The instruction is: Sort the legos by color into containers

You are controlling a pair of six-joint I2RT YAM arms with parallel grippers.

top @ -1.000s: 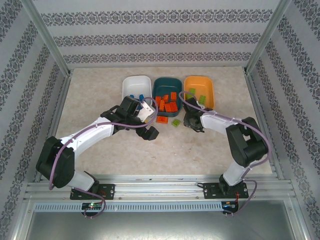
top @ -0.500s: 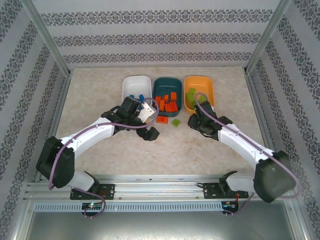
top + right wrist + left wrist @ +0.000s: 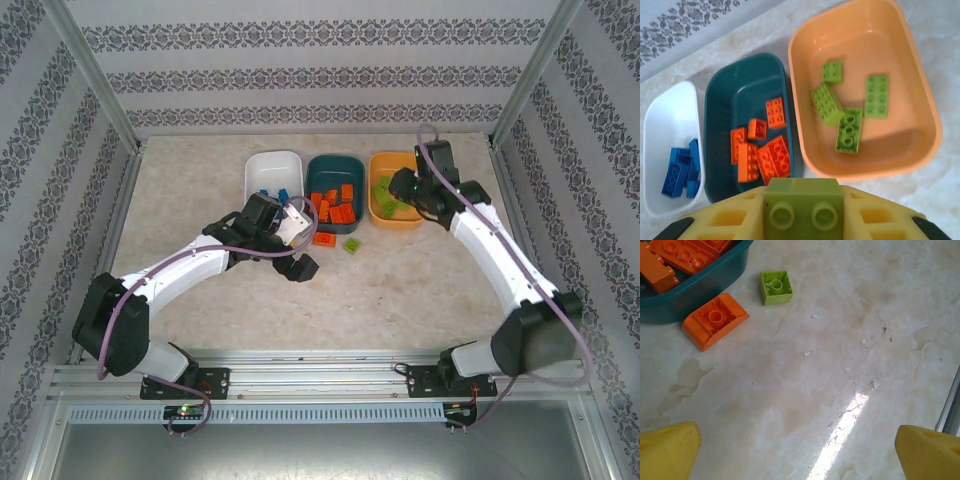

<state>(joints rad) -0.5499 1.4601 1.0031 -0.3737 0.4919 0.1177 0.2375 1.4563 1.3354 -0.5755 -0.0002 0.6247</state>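
Note:
Three containers stand side by side at the back: a white tray [image 3: 272, 172] with blue legos [image 3: 682, 167], a dark teal tray [image 3: 334, 168] with orange legos [image 3: 762, 150], and a light orange tray [image 3: 398, 218] with several green legos [image 3: 847, 107]. My right gripper [image 3: 400, 186] hovers over the orange tray's near-left part, shut on a lime green brick [image 3: 803, 202]. My left gripper [image 3: 302, 252] hangs open over bare table, nothing between its fingers [image 3: 917, 452]. An orange brick [image 3: 715, 320] and a small green brick [image 3: 776, 287] lie on the table just in front of the teal tray [image 3: 695, 297].
Metal frame posts and patterned walls close in the marble table [image 3: 400, 290] on three sides. A rail [image 3: 952, 405] runs along the right edge of the left wrist view. Open table lies in front of the trays.
My right arm has swung from the table beside the loose green brick back and up over the orange tray, carrying a green brick. The left arm has not moved.

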